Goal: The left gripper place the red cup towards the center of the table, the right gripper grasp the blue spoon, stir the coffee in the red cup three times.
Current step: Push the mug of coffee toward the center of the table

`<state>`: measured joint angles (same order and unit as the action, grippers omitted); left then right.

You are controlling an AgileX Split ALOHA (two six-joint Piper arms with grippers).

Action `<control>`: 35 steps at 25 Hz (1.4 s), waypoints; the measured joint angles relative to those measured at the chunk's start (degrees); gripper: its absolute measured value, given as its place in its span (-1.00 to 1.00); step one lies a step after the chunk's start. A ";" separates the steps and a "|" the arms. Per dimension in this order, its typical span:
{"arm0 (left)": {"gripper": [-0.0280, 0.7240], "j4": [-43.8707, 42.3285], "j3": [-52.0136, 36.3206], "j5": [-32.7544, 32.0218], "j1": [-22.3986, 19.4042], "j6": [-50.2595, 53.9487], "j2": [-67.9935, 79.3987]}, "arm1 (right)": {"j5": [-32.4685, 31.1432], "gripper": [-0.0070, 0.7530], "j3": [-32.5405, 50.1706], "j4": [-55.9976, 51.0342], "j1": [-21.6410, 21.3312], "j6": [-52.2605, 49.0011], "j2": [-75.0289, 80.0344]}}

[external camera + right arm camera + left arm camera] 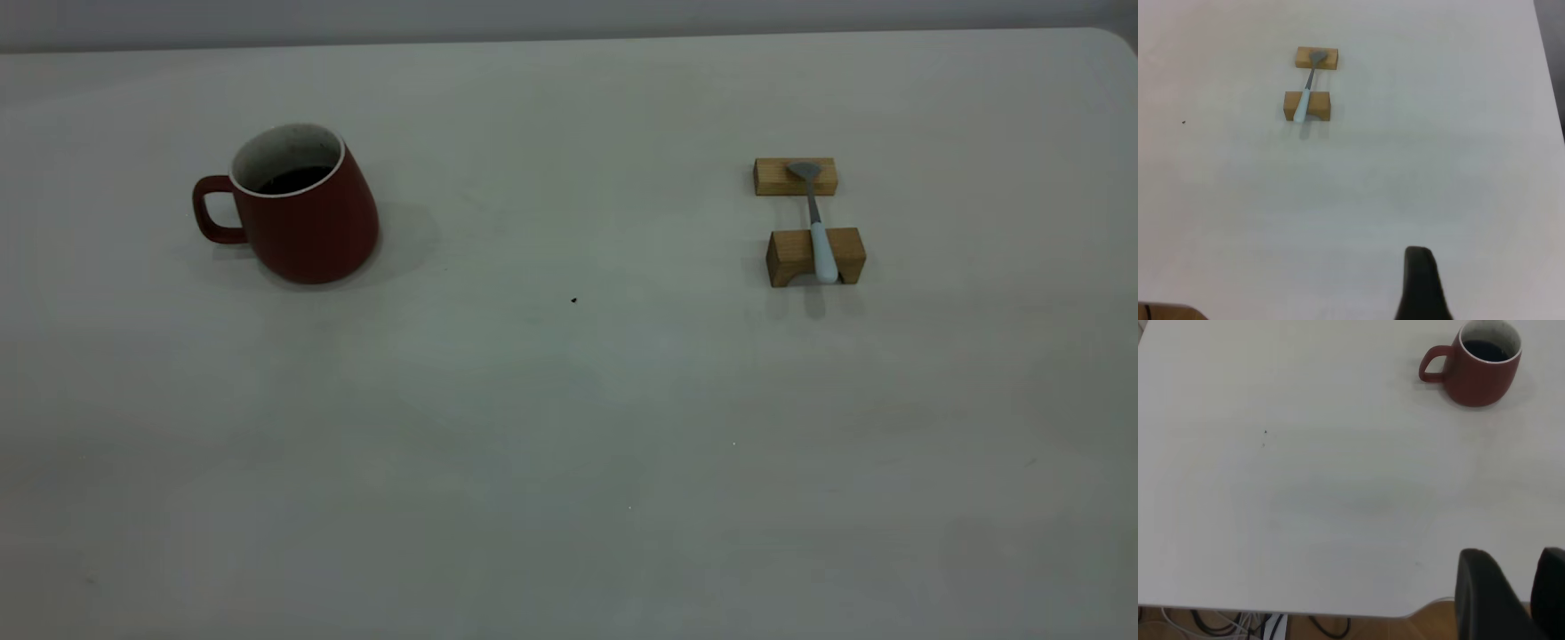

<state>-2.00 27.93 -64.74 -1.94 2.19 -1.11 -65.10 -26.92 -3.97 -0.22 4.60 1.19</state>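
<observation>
The red cup (302,222) stands upright at the table's (569,444) left, handle pointing away from the centre, with dark coffee (293,180) inside. In the left wrist view the red cup (1481,370) is far from my left gripper (1533,563), which hangs over the table's edge, narrowly open and holding nothing. The blue spoon (818,222) lies across two wooden blocks at the table's right, its bowl on the farther block. In the right wrist view the blue spoon (1306,93) is far from my right gripper (1421,267), of which only a black part shows. Neither gripper appears in the exterior view.
The spoon rests on two tan wooden blocks (773,176) (787,253). A tiny dark speck (573,300) sits near the table's middle. Cables (1225,623) hang below the table edge in the left wrist view. The table's side edge (1550,100) runs close by in the right wrist view.
</observation>
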 joint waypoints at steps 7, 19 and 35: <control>-0.27 0.00 0.00 0.00 0.00 0.00 0.00 | 0.00 0.54 0.00 0.00 0.00 0.00 0.00; -0.27 0.00 0.00 0.00 0.00 0.00 0.00 | 0.00 0.54 0.00 0.00 0.00 0.00 0.00; -0.27 0.06 2.60 5.96 0.00 2.34 18.73 | 0.00 0.54 0.00 0.00 0.00 0.00 0.00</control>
<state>-1.94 30.54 -58.78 -1.94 4.53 17.62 -65.10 -26.92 -3.97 -0.22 4.60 1.19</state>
